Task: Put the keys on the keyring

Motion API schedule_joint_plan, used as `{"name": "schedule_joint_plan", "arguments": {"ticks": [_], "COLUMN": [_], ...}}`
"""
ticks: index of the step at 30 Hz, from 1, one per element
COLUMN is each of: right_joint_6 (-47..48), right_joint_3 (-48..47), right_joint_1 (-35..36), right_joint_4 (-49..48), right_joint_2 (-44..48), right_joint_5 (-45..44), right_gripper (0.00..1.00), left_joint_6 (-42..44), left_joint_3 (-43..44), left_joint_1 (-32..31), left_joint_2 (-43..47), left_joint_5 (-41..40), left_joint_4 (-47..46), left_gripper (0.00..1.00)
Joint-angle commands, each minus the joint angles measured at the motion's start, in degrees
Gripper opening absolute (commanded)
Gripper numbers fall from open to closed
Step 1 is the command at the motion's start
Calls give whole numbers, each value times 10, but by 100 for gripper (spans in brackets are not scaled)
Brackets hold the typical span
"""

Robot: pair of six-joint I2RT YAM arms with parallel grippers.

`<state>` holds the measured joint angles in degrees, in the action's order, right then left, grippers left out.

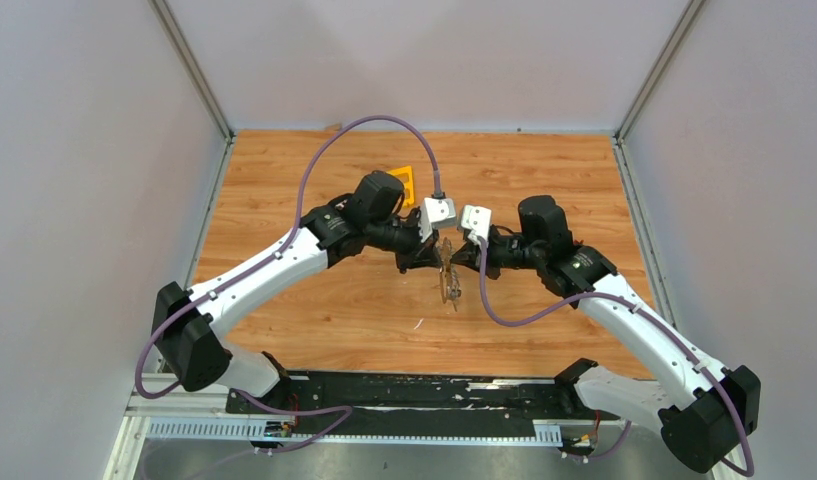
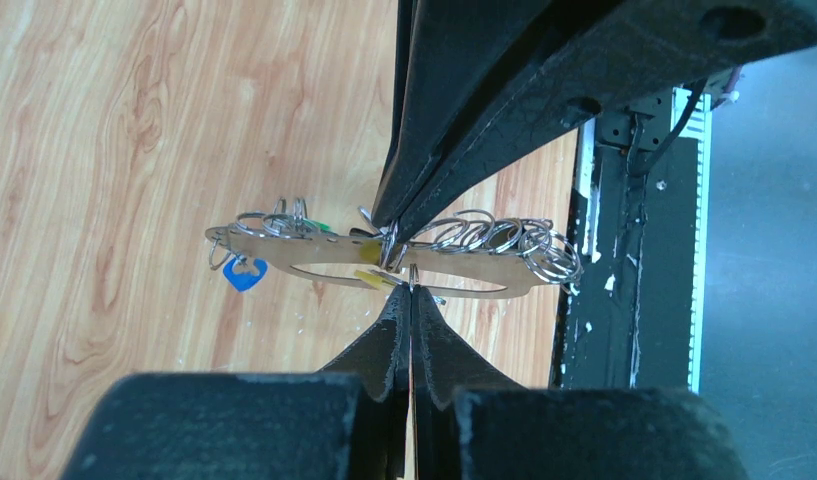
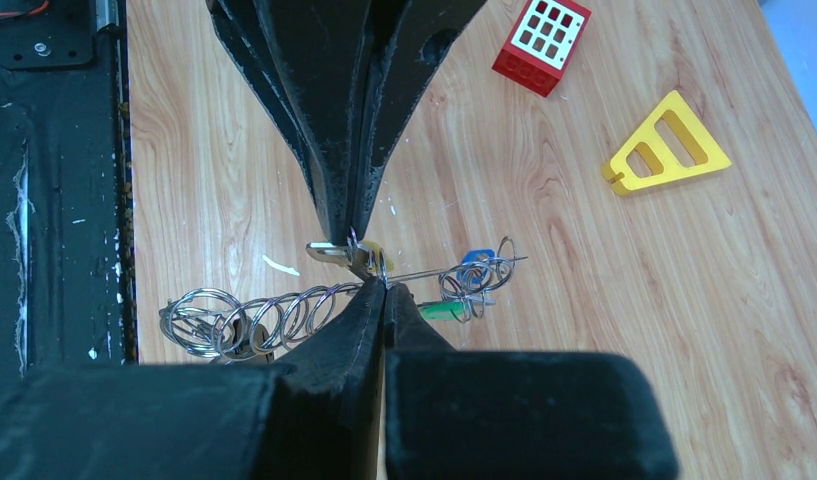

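My right end effector (image 3: 384, 288) pinches the keyring (image 2: 274, 250); beside it, the left end effector (image 2: 410, 295) clamps what seems a yellow-tagged key (image 3: 326, 250).

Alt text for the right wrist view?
The shut right gripper, below, and shut left gripper, above, meet at the edge-on keyring, strung with rings and blue and green keys. A red brick and yellow frame lie beyond.

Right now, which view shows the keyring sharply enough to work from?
Left wrist: keyring sharp, evenly lit; the left pincer a dark mass below it. Right wrist: wire rings crisp, faint glints. Top external: keyring too small to resolve.
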<state>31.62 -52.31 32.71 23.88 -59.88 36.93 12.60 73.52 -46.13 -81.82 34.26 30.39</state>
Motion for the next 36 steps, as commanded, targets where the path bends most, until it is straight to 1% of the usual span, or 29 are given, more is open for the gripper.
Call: {"name": "schedule_joint_plan", "arguments": {"ticks": [1,10,19,28,36], "right_joint_6": [6,4,4,6,9], "right_joint_3": [0,0,1,2,2], "right_joint_1": [4,4,4,3,4], "right_joint_4": [-29,-29,-28,-28,-26], "right_joint_2": [12,11,12,14,13], "right_joint_5": [11,13,14,14,18], "right_gripper": [0,0,0,0,0], "left_joint_6": [-24,-42,-46,-66,-70], "left_joint_3": [13,-12,-14,-14,-10], "left_joint_1": [-2,-2,-2,-1,1], "left_joint_2": [5,11,14,16,13], "left_joint_5": [19,22,7,-24,-26], "left_joint_4": [-46,-80,-80,-84,-86], "left_gripper": [0,0,0,0,0]}}
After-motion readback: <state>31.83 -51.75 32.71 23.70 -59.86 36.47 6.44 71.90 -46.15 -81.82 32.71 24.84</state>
